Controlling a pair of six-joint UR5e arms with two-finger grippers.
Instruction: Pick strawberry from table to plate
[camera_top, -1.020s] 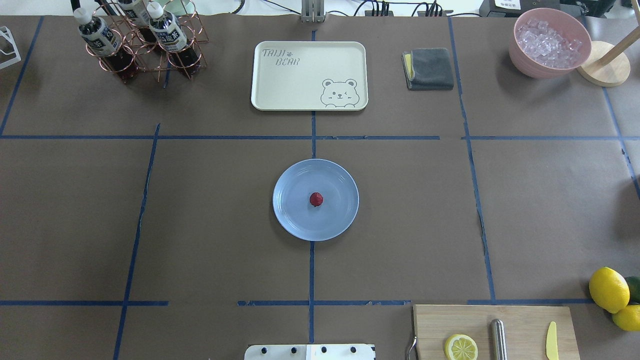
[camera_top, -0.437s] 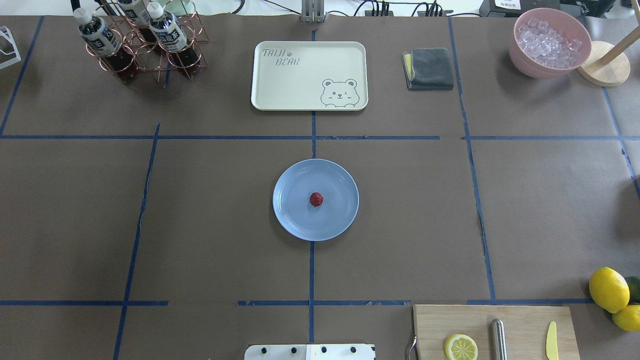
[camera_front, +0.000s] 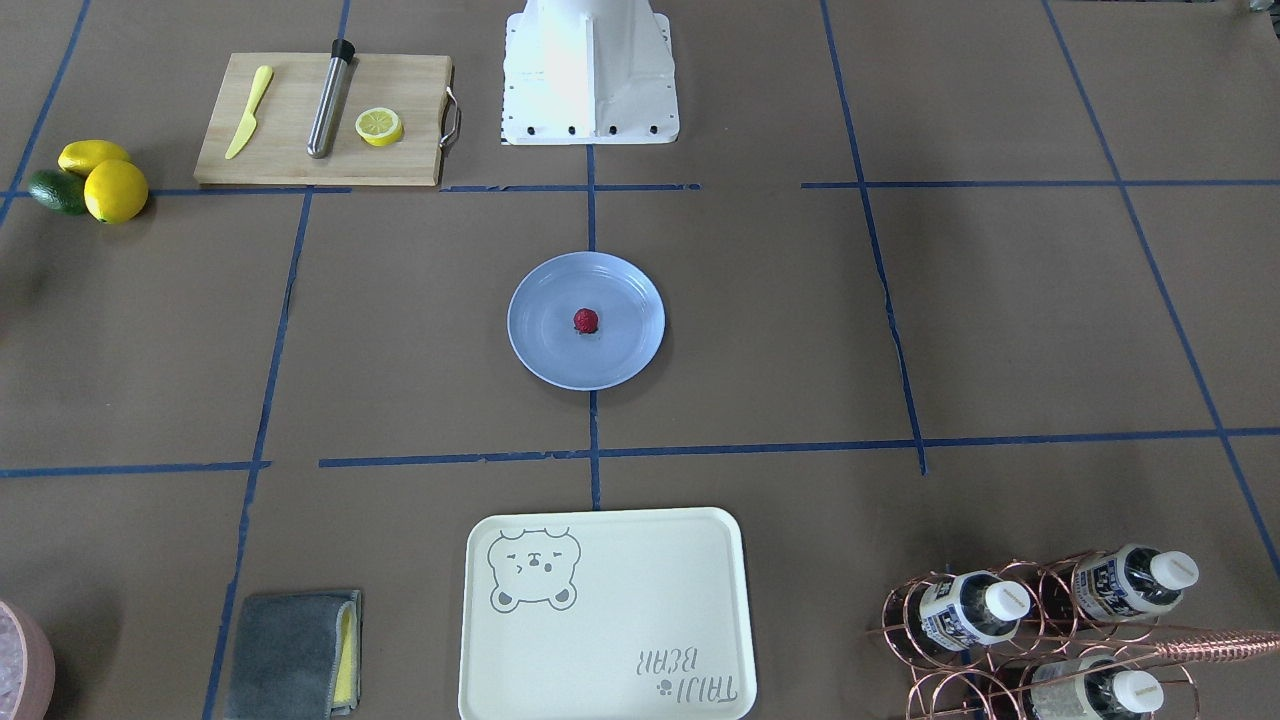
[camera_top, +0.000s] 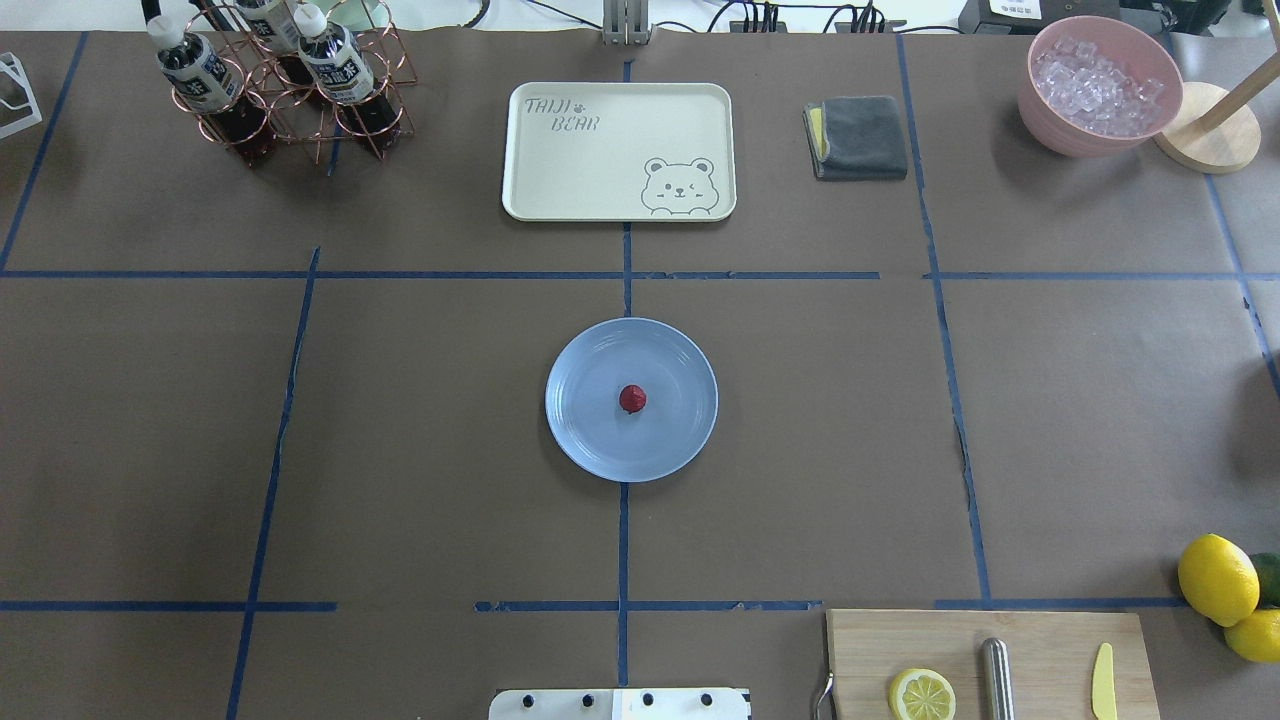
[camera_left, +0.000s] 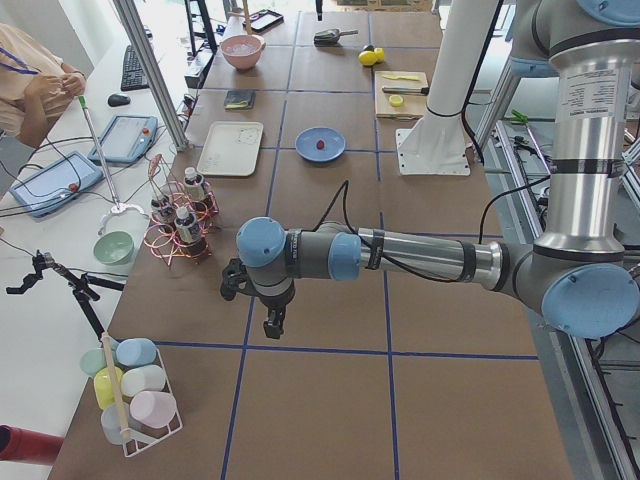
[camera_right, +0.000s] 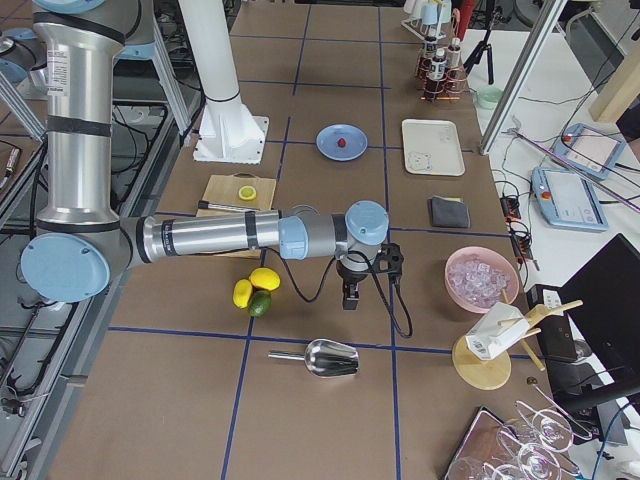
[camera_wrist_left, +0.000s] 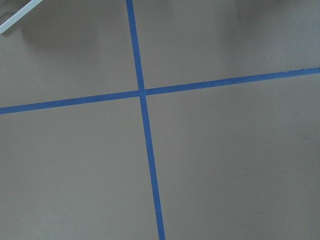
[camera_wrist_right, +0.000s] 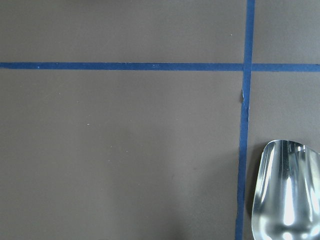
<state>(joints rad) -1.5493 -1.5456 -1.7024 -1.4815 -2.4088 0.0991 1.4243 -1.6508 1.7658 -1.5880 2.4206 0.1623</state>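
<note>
Left arm: held stretched level over the worktop (camera_left: 330, 400), left tool (camera_left: 271, 322) pointed down, lower middle of the left side view. Whether its tips are apart or together cannot be told.
Right arm: held likewise, right tool (camera_right: 347, 297) mid-frame in the right side view; state likewise cannot be told.
One strawberry (camera_top: 632, 399): laid at the centre of one plate (camera_top: 575, 440), mid-frame overhead, well apart from both tools.

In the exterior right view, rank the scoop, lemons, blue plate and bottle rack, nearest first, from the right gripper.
From the right gripper:
1. metal scoop, just beside it, toward the camera.
2. lemons, on the robot's side.
3. plate, mid-table.
4. bottle rack, far end.
</note>
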